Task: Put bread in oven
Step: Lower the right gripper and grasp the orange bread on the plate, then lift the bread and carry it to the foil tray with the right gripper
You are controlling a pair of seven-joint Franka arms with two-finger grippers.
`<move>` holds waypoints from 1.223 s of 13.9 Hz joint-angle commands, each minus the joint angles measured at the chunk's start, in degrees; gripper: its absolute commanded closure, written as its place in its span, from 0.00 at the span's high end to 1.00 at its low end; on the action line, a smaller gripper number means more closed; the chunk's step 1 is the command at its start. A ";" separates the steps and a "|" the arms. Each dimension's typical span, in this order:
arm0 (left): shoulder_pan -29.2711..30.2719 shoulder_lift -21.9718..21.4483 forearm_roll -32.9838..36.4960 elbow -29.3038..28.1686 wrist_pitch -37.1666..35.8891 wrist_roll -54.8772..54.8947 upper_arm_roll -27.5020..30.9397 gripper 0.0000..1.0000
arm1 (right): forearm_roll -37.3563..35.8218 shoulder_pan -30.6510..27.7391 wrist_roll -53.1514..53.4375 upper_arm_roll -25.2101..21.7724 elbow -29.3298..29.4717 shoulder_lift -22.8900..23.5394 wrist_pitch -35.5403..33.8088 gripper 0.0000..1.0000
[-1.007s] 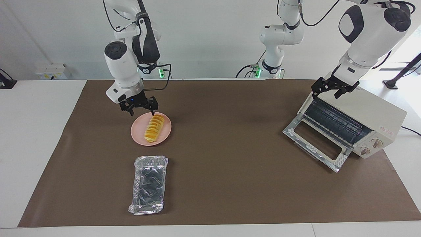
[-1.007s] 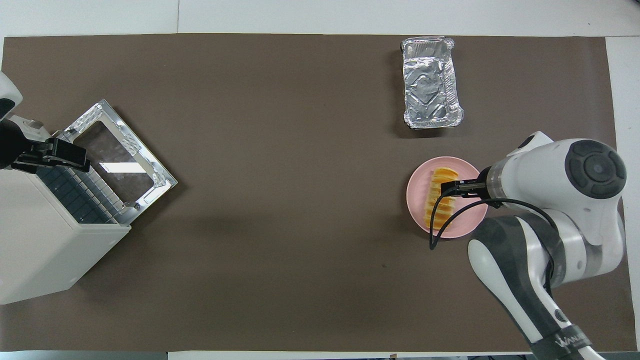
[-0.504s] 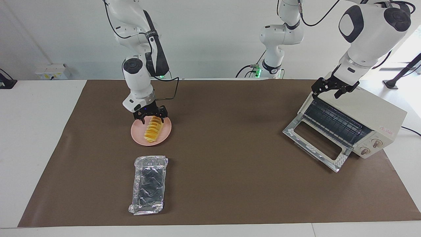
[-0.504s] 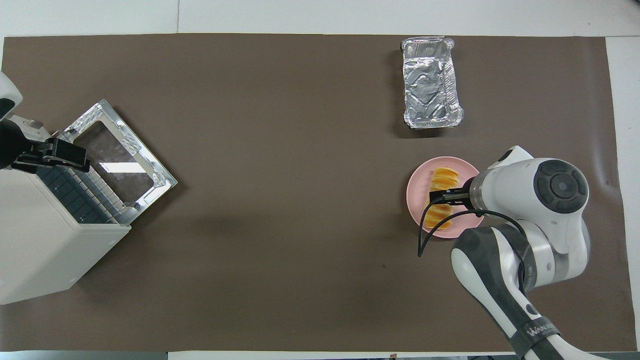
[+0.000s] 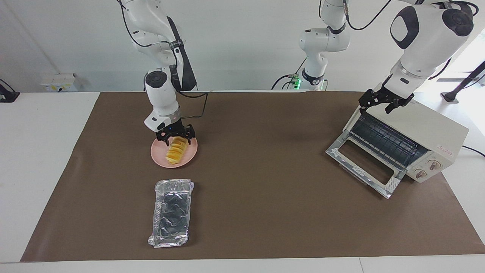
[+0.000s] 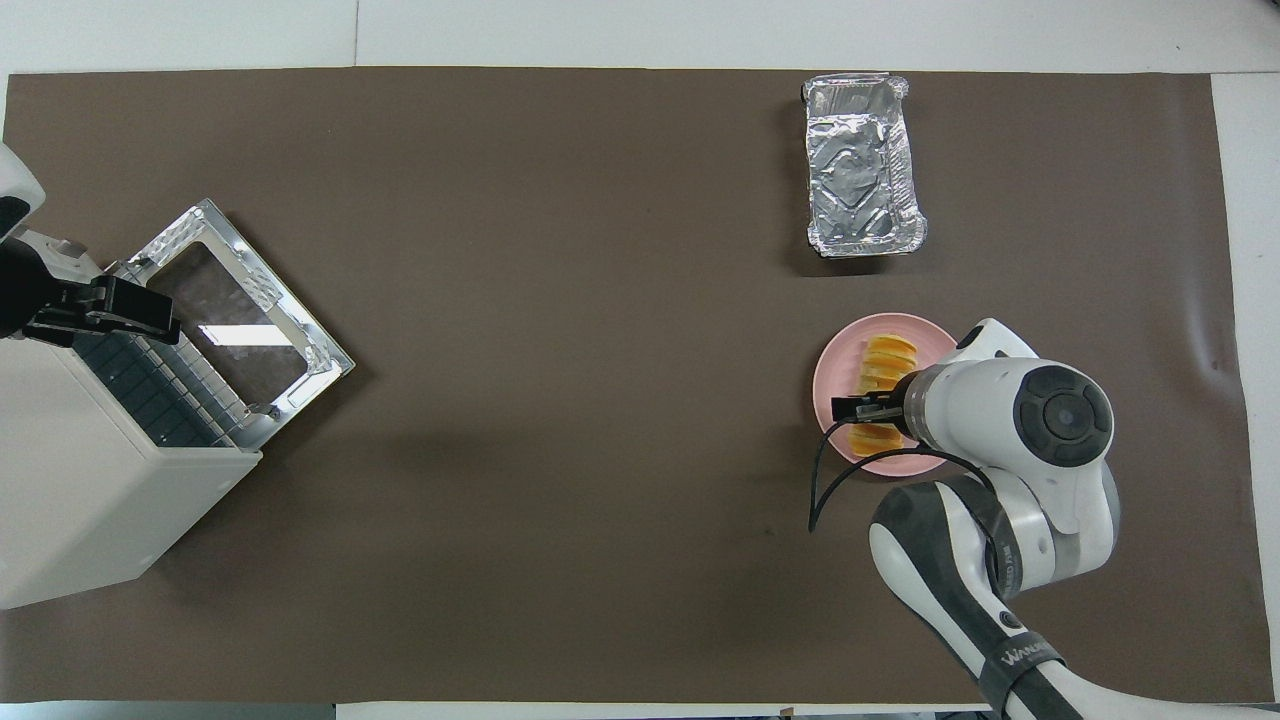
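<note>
While its fingers stand apart astride the bread (image 5: 175,150), the right tool (image 5: 176,138) is low over the plate (image 5: 158,158), nothing gripped yet. The left tool (image 5: 383,104), also spread, waits above the oven (image 5: 435,131), whose door (image 5: 362,167) lies open. Grasp, carry and placing all remain. A foil tray (image 5: 171,212) sits farther from the robots than the plate, off the likely route across the tabletop (image 5: 265,189).

Yellow-orange bread (image 5: 176,151), pink plate (image 5: 159,157)
</note>
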 commanded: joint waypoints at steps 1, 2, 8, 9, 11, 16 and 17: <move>0.03 -1.02 -0.47 -0.31 -0.59 -0.51 0.11 1.00 | 0.96 0.33 -0.25 -0.09 -1.37 0.16 2.42 1.00; 0.03 -1.02 -0.47 -0.31 -0.59 -0.51 0.11 1.00 | 0.96 0.33 -0.34 -0.09 -1.38 0.25 2.51 0.99; 0.03 -1.02 -0.47 -0.31 -0.59 -0.51 0.11 1.00 | 0.96 0.24 -2.27 -0.09 -1.46 0.33 3.30 0.00; 0.03 -1.02 -0.47 -0.31 -0.59 -0.51 0.11 1.00 | 0.96 0.24 -2.27 -0.09 -1.29 0.33 3.30 0.00; 0.03 -1.02 -0.47 -0.31 -0.59 -0.51 0.11 1.00 | 0.96 0.15 -2.27 -0.17 -0.76 0.42 2.87 0.00; 0.03 -1.02 -0.47 -0.31 -0.59 -0.51 0.11 1.00 | 0.96 -0.63 -3.06 -0.09 7.30 0.42 -7.73 0.00; 0.03 -1.02 -0.47 -0.22 -0.59 -0.51 0.11 1.00 | 1.04 -0.99 -3.32 -0.17 10.02 0.68 -10.90 0.00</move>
